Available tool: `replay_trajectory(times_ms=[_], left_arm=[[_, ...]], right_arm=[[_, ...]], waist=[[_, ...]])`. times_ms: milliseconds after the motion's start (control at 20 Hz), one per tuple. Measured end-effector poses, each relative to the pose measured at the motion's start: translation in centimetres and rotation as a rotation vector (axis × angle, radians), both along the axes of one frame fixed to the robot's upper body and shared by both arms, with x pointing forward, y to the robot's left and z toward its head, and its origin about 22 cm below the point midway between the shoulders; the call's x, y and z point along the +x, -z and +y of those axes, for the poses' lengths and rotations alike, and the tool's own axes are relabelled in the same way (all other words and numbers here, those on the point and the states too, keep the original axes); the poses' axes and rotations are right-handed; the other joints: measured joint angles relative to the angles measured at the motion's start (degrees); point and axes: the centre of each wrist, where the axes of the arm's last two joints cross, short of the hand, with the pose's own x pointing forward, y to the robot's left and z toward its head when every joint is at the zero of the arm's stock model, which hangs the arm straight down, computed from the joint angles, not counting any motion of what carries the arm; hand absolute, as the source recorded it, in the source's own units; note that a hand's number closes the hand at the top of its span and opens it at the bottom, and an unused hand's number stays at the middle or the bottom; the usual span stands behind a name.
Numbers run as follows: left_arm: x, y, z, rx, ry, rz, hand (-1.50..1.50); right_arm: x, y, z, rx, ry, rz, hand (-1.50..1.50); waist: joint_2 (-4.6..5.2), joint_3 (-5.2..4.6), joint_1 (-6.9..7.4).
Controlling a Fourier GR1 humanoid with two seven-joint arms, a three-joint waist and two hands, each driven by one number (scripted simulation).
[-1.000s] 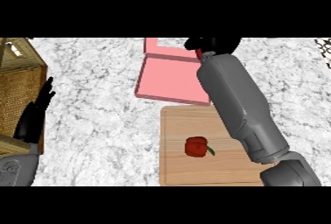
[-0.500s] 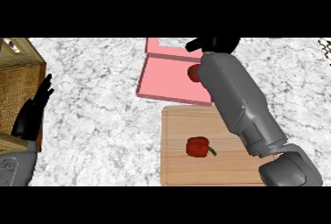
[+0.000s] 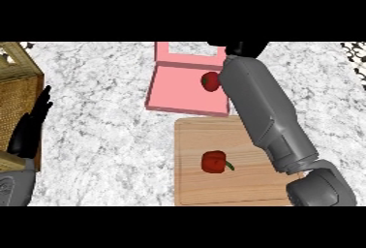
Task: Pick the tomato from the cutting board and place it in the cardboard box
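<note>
A red tomato (image 3: 208,81) lies inside the pink open box (image 3: 178,94) at the back of the counter, right against my right forearm. My right hand (image 3: 244,48) is beyond it at the view's top edge, above the box's raised lid, mostly cut off. A second red fruit with a green stem (image 3: 214,162) sits in the middle of the wooden cutting board (image 3: 193,189), left of my right elbow. My left hand (image 3: 30,130) rests open at the left edge, fingers pointing up, far from both.
A wooden crate (image 3: 16,77) stands at the far left, just behind my left hand. Marble counter stretches between the crate and the box. My right forearm (image 3: 265,111) crosses the board's right side.
My right forearm has shifted a little to the right, and the tomato now shows in the pink box beside it. The fruit on the board and my left hand have not moved.
</note>
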Motion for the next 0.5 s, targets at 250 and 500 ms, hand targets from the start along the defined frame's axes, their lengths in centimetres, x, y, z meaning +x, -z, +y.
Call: replay_trajectory(times_ms=[250, 500], left_arm=[[-1.0, 0.5, 0.9, 0.002, -0.030, 0.017, 0.00], [-2.6, 1.2, 1.4, 0.003, -0.064, 0.030, 0.00]], right_arm=[[-0.7, 0.5, -0.9, 0.066, 0.002, -0.089, -1.50], [-2.3, 1.8, -2.0, 0.091, 0.029, -0.107, -1.50]], waist=[[-0.87, 0.02, -1.77], [-1.72, -0.03, -3.57]])
